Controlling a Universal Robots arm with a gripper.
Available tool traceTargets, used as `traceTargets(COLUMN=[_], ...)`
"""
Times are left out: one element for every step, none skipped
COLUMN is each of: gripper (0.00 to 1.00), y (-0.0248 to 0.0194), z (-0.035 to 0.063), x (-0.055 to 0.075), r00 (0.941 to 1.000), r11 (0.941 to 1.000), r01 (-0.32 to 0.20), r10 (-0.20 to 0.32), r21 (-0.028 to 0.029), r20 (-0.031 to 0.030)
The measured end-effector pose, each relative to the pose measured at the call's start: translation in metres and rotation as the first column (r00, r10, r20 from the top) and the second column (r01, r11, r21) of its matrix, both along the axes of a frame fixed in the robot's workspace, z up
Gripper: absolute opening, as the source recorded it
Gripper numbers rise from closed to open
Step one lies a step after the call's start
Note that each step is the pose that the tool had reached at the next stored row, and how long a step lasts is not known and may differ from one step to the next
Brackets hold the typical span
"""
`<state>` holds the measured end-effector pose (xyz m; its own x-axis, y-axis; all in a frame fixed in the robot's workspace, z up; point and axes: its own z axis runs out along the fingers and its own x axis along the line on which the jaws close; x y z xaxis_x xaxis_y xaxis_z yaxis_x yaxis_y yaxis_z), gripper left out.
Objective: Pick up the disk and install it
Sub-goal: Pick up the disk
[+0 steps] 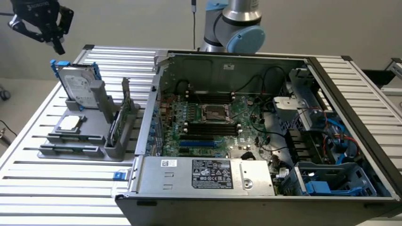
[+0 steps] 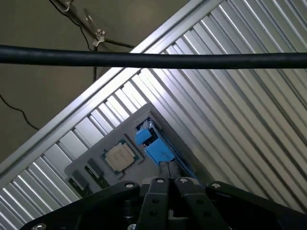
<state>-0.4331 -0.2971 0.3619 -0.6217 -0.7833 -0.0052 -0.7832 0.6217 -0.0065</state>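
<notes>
On the ribbed aluminium table (image 1: 37, 188) stands a big open black computer case (image 1: 370, 136) with its motherboard bared. Beside it, towards the exterior view's left, sits a grey plastic holder (image 1: 94, 117). Upright on edge in the holder's rear slot is the disk (image 1: 78, 87), a flat silver-grey hard drive with a white label, framed by a blue plastic carrier. The black gripper (image 1: 58, 47) hangs above it, apart and empty, its fingers pressed together. I'd judge the drive stiff, dense for its size, smooth-faced and easily hurt by knocks. The exposed top edge, pinched across its two flat faces, looks the surest hold.
</notes>
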Motion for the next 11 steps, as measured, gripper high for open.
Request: traceTargets(gripper=[0.11, 0.11, 0.11, 0.11, 0.11, 0.11, 0.11, 0.11, 0.11, 0.11, 0.11], y=[0.0000, 0.0000, 0.0000, 0.0000, 0.0000, 0.0000, 0.0000, 0.0000, 0.0000, 0.0000, 0.0000], z=[0.0000, 0.0000, 0.0000, 0.0000, 0.0000, 0.0000, 0.0000, 0.0000, 0.0000, 0.0000, 0.0000], x=[0.0000, 0.0000, -0.0001, -0.0001, -0.0001, -0.0002, -0.0002, -0.0002, -0.0003, -0.0003, -0.0003], r00=[0.9998, 0.9993, 0.9984, 0.9973, 0.9958, 0.9940, 0.9919, 0.9895, 0.9864, 0.9833, 0.9799], r11=[0.9998, 0.9993, 0.9984, 0.9973, 0.9957, 0.9939, 0.9917, 0.9893, 0.9862, 0.9830, 0.9795], r01=[-0.019, -0.037, -0.056, -0.073, -0.091, -0.109, -0.127, -0.145, -0.164, -0.182, -0.200], r10=[0.019, 0.037, 0.056, 0.073, 0.091, 0.109, 0.127, 0.145, 0.164, 0.182, 0.200], r21=[-0.0026, -0.0048, -0.0075, -0.0099, -0.0122, -0.0146, -0.0170, -0.0194, -0.0219, -0.0242, -0.0262], r20=[0.0000, 0.0000, -0.0002, -0.0003, -0.0005, -0.0007, -0.0010, -0.0014, -0.0018, -0.0022, -0.0025])
